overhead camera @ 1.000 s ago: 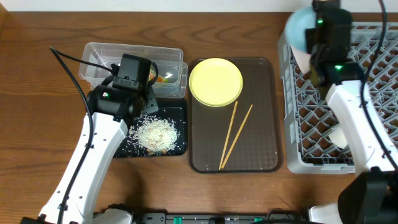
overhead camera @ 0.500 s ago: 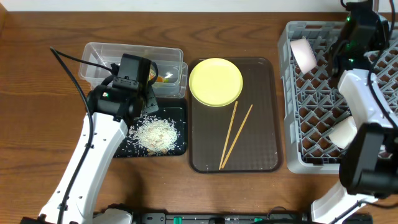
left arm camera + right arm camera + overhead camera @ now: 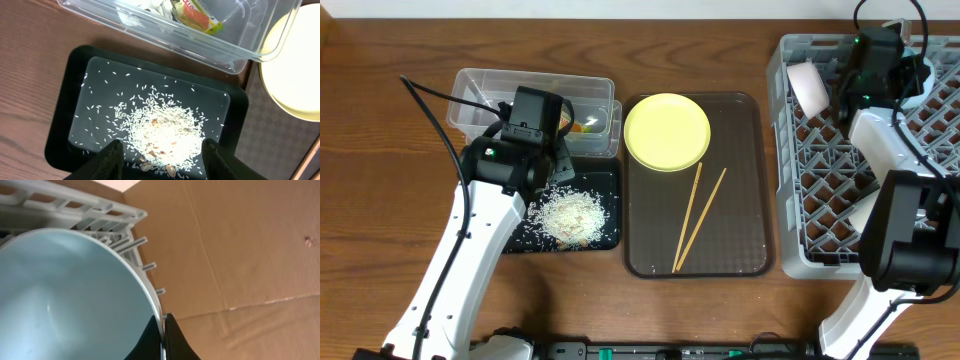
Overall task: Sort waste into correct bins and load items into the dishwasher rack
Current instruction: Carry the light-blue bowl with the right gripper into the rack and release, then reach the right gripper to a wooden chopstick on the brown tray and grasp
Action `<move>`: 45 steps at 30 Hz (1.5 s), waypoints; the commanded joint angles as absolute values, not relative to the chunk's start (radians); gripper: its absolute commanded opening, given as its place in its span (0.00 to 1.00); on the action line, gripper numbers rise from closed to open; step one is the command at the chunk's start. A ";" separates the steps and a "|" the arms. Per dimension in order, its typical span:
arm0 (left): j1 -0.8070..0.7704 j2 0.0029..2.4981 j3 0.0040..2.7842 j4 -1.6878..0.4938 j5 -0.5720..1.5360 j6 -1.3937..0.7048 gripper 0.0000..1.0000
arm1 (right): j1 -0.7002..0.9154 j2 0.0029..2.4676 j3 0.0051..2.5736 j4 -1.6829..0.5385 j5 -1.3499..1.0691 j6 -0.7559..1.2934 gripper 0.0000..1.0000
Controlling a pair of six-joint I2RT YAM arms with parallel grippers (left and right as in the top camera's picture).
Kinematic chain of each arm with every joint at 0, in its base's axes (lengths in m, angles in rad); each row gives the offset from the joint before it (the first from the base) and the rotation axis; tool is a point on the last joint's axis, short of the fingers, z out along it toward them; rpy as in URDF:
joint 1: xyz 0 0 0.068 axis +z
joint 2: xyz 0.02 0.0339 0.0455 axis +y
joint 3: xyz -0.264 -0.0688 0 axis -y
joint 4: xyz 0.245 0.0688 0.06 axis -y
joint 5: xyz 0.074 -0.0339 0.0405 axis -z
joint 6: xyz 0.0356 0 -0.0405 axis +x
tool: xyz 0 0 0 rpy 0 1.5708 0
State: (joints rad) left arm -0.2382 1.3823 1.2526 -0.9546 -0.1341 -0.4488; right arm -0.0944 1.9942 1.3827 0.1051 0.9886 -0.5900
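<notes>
My right gripper (image 3: 162,322) is shut on the rim of a light blue bowl (image 3: 65,290). The bowl stands on edge in the back of the grey dishwasher rack (image 3: 790,250), and it also shows in the overhead view (image 3: 807,88). My left gripper (image 3: 160,150) is open and empty, hovering over the black tray (image 3: 65,115) of spilled rice (image 3: 165,127). A yellow plate (image 3: 666,131) and two chopsticks (image 3: 695,215) lie on the brown tray (image 3: 740,240).
A clear plastic container (image 3: 480,85) holding wrappers stands behind the black tray. A white cup (image 3: 865,215) lies in the rack at the back left. Cardboard fills the background of the right wrist view.
My right arm has carried the bowl from above the rack's back left corner down into the rack. The left arm has not moved.
</notes>
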 commanded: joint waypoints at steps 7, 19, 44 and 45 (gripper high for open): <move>-0.237 1.380 1.258 -0.957 -0.142 -0.455 0.54 | 0.027 2.007 1.378 -0.107 0.897 -0.348 0.19; -0.237 1.380 1.258 -0.965 -0.142 -0.455 0.54 | 0.079 1.916 1.378 -0.268 0.808 -0.242 0.44; -0.237 1.380 1.258 -0.964 -0.143 -0.455 0.54 | 0.268 1.796 1.330 -0.644 -0.156 0.258 0.57; -0.237 1.380 1.258 -0.964 -0.143 -0.455 0.54 | 0.279 1.813 1.330 -0.656 -0.158 0.291 0.57</move>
State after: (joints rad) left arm -0.2382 1.3823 1.2526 -0.9619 -0.1341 -0.4488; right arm 0.2512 1.7748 1.3411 -0.6399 -0.1631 0.1875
